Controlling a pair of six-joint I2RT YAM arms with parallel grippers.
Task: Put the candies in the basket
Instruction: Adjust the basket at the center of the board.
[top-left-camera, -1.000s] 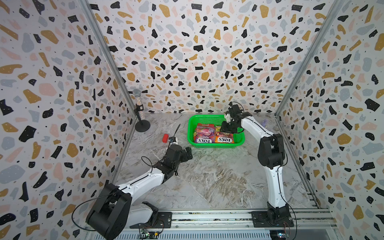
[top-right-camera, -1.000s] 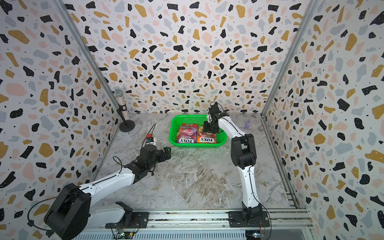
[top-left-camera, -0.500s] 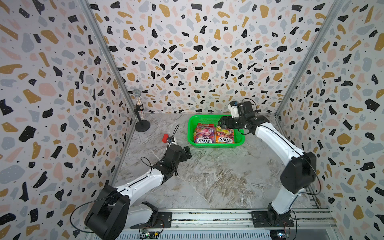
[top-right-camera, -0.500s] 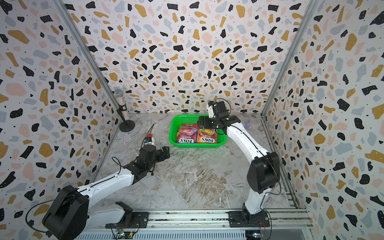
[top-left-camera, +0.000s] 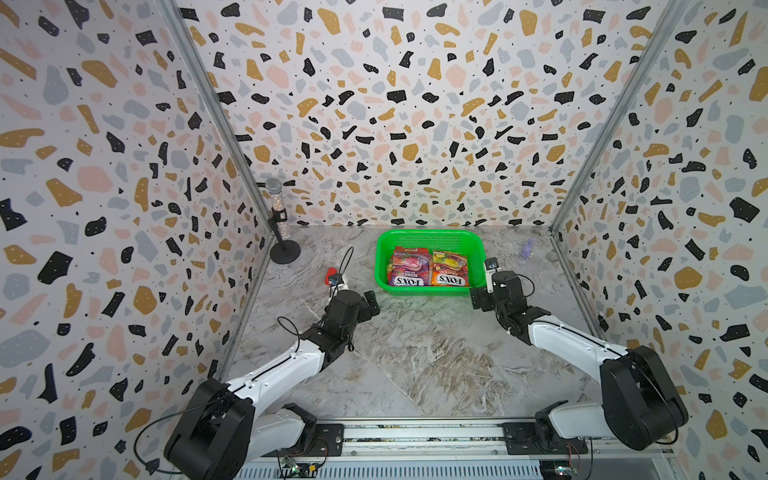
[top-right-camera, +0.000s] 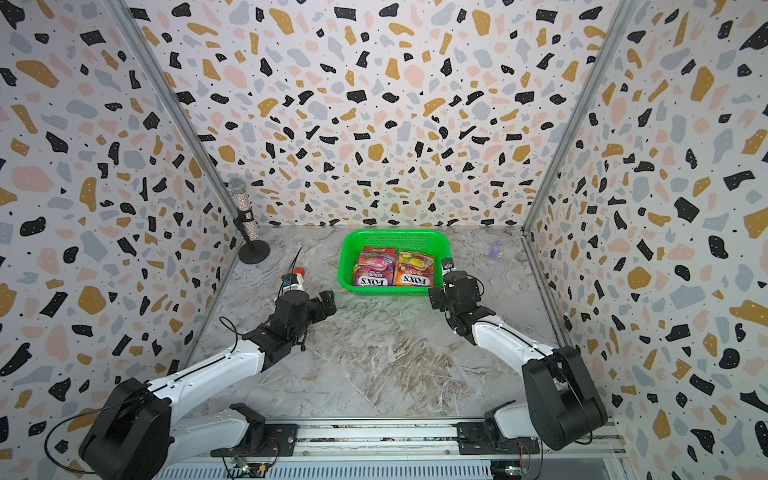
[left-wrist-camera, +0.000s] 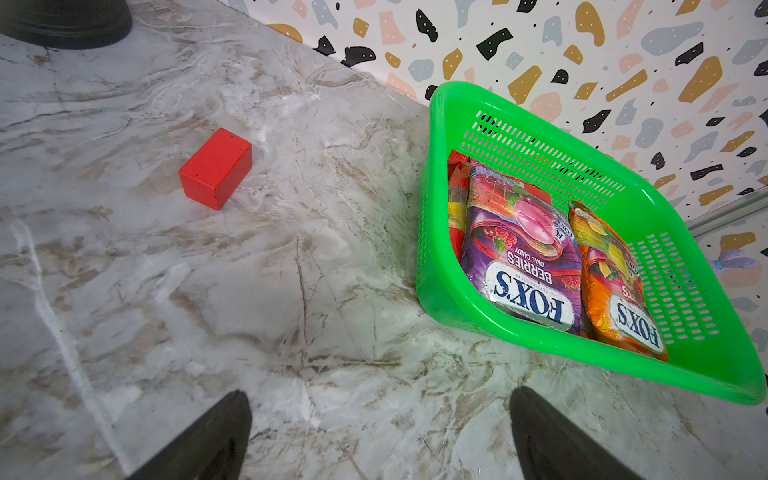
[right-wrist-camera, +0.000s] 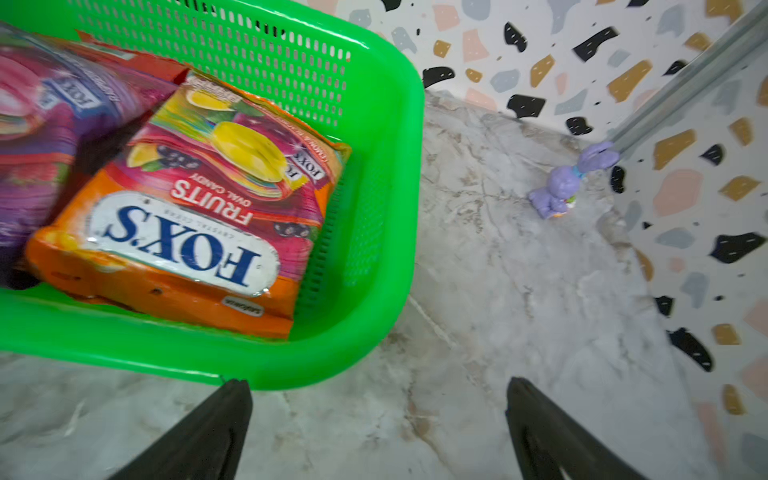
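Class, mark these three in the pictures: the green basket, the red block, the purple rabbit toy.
green basket (top-left-camera: 432, 240): in a top view, far mesh wall.
red block (left-wrist-camera: 216, 164): left wrist view, top face.
purple rabbit toy (right-wrist-camera: 559, 189): right wrist view, its body.

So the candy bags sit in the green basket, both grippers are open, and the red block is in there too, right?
No: the red block lies on the table outside the basket, as the left wrist view shows. The candy bags are in the basket; the left gripper and right gripper are open.

White links (top-left-camera: 282, 370), black joints (top-left-camera: 640, 399), black cables (top-left-camera: 296, 334)
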